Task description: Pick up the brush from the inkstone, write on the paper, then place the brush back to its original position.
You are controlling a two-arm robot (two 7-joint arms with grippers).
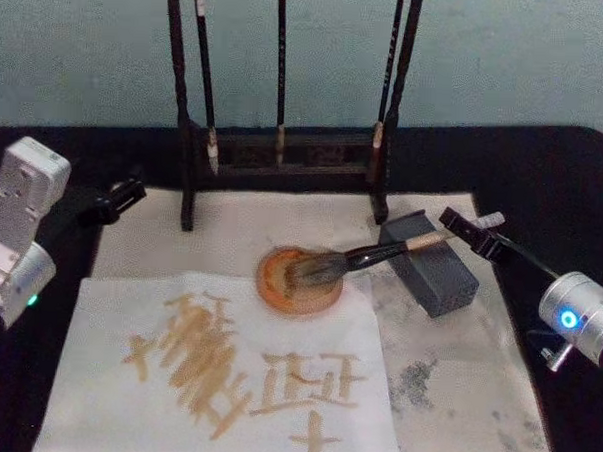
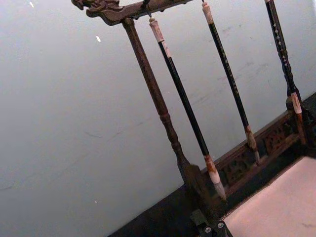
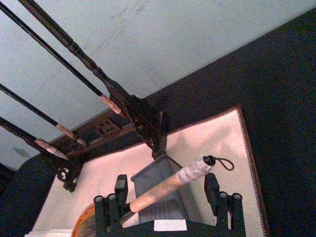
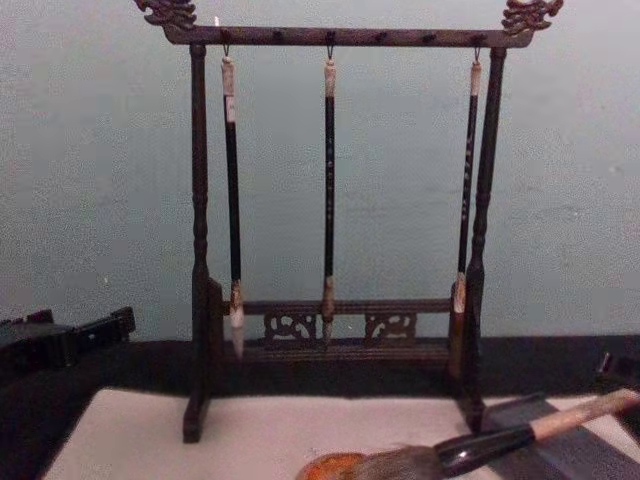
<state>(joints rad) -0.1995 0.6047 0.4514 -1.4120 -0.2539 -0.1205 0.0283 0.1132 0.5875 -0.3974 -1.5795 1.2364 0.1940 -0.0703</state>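
Observation:
The brush (image 1: 380,253) lies with its bristles on the round orange inkstone (image 1: 279,290) and its pale handle (image 3: 163,190) propped on a grey block (image 1: 439,277). My right gripper (image 1: 471,233) is open at the handle's far end. In the right wrist view its fingers (image 3: 120,186) stand wide on either side of the handle, apart from it. The paper (image 1: 225,383) lies in front of the inkstone, covered in golden-brown strokes. My left gripper (image 1: 123,196) is parked open at the mat's far left corner. From the chest, the brush (image 4: 450,455) shows low on the right.
A dark wooden rack (image 1: 285,155) with three thin hanging brushes stands at the back of the cream mat (image 1: 454,393). The mat's right half is ink-stained. Black tabletop (image 1: 554,177) surrounds the mat. A pale wall rises behind.

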